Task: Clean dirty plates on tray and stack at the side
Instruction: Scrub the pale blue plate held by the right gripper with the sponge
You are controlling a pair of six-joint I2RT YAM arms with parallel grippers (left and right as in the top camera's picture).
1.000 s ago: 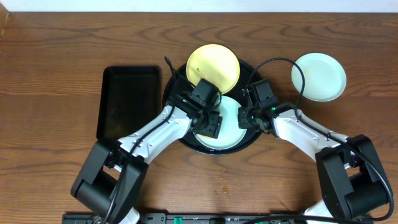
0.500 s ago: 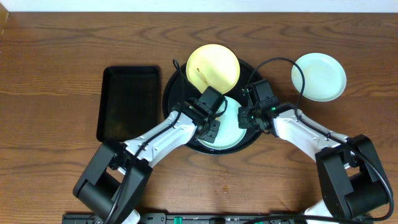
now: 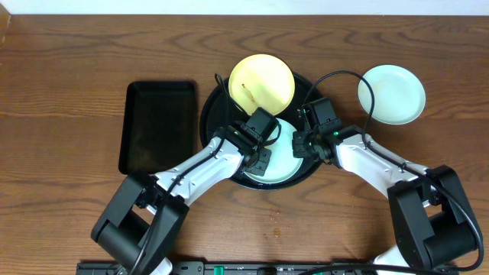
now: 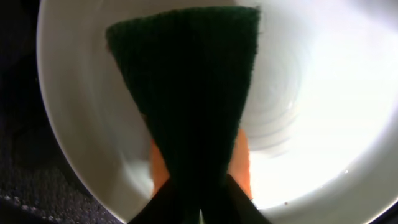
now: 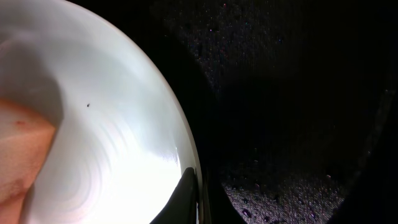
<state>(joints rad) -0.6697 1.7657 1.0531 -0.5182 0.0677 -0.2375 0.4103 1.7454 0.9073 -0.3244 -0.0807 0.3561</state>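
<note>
The round black tray holds a pale yellow plate with a brown smear at the back and a mint-green plate at the front. Over the green plate, my left gripper is shut on a sponge, its dark green pad facing up and its orange body below, resting in the plate's bowl. My right gripper pinches that plate's right rim, one finger inside and one outside. A second mint-green plate lies on the table to the right of the tray.
A smaller rectangular black tray lies left of the round one. The round tray's floor is speckled with droplets. Bare wooden table surrounds everything, and a black cable loops above the right arm.
My left gripper has stayed almost in place over the front green plate and closed its jaws on the sponge. The right gripper has stayed on the rim.
</note>
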